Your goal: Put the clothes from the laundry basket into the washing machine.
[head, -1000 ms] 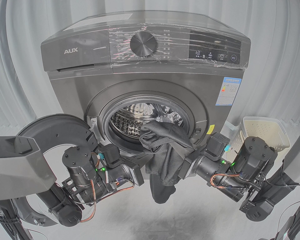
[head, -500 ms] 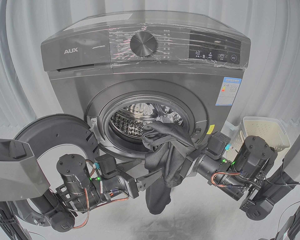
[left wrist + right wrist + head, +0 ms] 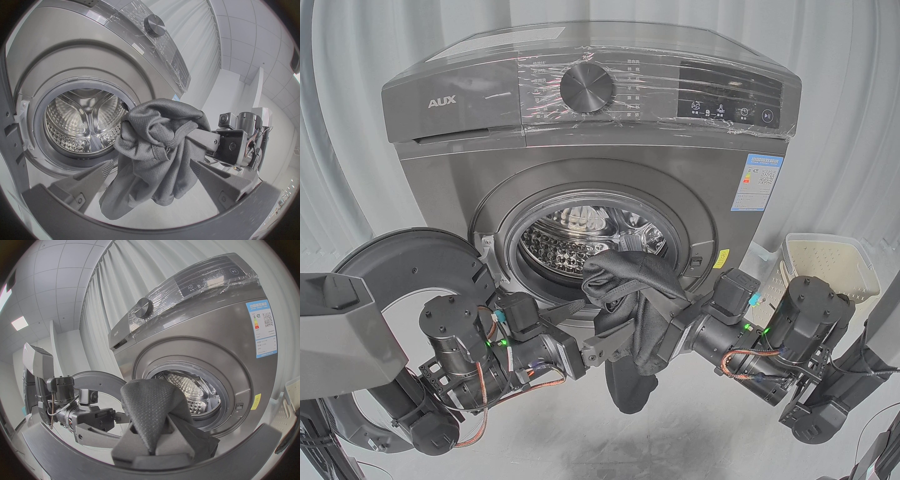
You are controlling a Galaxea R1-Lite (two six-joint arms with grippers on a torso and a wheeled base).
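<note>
A dark grey mesh garment [image 3: 634, 300] hangs in front of the washing machine's open drum [image 3: 575, 240], its tail dangling toward the floor. My right gripper [image 3: 669, 303] is shut on the bunched top of the garment [image 3: 150, 402], at the right of the opening. My left gripper [image 3: 606, 320] is open, just left of and below the cloth. In the left wrist view its fingers [image 3: 104, 167] stand either side of the hanging garment [image 3: 156, 147]. The cream laundry basket [image 3: 831, 259] stands to the right of the machine.
The round machine door [image 3: 412, 262] is swung open to the left, close behind my left arm. The grey washing machine [image 3: 487, 106] fills the space ahead. White curtains hang on both sides. Bare grey floor [image 3: 687, 431] lies below the garment.
My left gripper dropped away from the garment with its fingers open, then rose back up against the cloth. The garment's tail swung a little; the right gripper kept its hold.
</note>
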